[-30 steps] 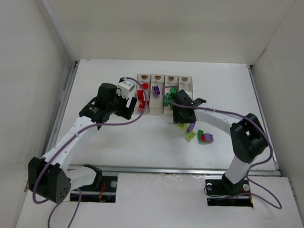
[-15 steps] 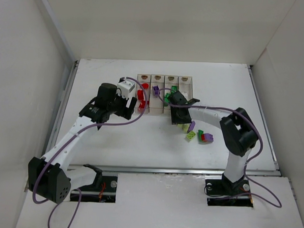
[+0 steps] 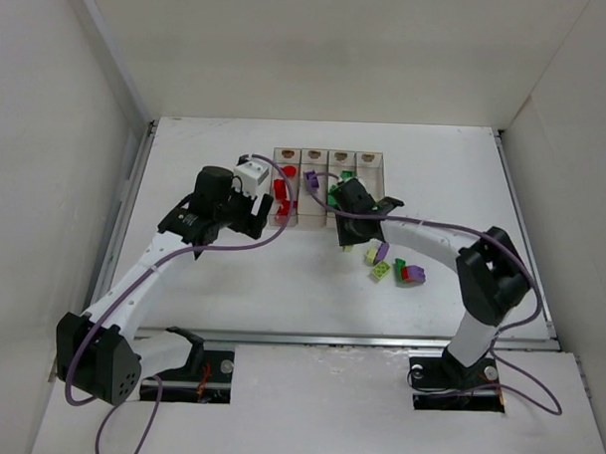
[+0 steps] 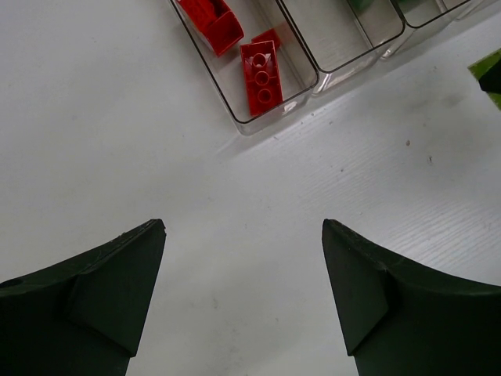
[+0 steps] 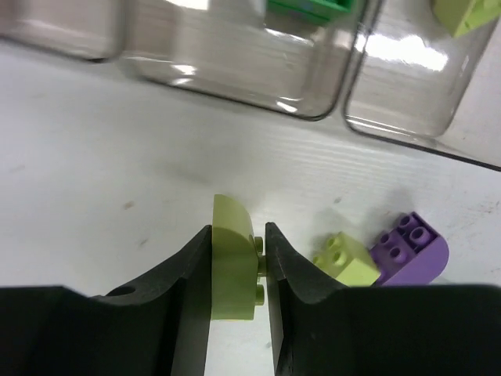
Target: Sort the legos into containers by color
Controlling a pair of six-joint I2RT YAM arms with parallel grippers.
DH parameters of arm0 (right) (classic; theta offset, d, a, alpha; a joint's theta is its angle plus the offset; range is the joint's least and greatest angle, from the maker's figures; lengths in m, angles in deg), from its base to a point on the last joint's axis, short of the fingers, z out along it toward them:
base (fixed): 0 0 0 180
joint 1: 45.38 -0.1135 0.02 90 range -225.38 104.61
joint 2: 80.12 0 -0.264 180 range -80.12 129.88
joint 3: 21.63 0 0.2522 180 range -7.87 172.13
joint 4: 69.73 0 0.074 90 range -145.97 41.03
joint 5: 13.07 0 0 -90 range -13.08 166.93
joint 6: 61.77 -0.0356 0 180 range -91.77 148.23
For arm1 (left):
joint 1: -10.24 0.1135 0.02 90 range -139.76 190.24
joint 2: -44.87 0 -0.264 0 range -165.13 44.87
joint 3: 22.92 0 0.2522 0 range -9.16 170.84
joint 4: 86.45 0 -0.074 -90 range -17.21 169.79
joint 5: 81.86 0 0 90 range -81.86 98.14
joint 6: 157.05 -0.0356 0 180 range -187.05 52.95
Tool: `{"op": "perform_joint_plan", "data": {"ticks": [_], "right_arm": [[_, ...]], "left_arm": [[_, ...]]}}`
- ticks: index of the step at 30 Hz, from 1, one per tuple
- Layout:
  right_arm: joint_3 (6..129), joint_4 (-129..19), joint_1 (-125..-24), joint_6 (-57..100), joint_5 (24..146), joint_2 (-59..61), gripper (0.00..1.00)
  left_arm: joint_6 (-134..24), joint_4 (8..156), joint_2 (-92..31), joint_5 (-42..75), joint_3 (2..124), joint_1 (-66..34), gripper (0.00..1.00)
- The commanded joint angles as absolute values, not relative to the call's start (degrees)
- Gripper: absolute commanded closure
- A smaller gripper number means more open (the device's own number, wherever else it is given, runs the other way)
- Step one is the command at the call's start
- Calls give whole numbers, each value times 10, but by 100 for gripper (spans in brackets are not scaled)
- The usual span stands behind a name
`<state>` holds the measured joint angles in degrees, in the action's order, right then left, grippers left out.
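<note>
Four clear smoky-plastic containers (image 3: 373,170) stand in one far row; the right gripper (image 5: 237,235) clenched on one yellow-green plastic lego brick (image 5: 231,274), the left gripper (image 4: 243,227) released.

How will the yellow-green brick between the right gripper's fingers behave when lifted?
The yellow-green brick looks like hard moulded plastic, so it probably will not bend in the right gripper. It is gripped on its studded side and its top is rounded, so it may twist or slip. It is small, so likely light.
</note>
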<state>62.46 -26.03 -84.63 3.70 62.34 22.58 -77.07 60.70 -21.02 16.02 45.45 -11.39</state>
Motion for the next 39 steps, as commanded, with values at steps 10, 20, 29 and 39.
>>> {"op": "perform_joint_plan", "data": {"ticks": [10, 20, 29, 39], "right_arm": [[731, -278, -789, 156, 575, 166, 100], [883, -247, -715, 180, 587, 318, 91], [898, -234, -715, 180, 565, 323, 20], [800, -200, -729, 93, 558, 165, 17]], "left_arm": [[-774, 617, -203, 163, 453, -110, 21], [-774, 617, -197, 153, 453, -110, 21], [-774, 617, -197, 153, 448, -110, 21], [-774, 622, -192, 147, 438, -110, 21]]}}
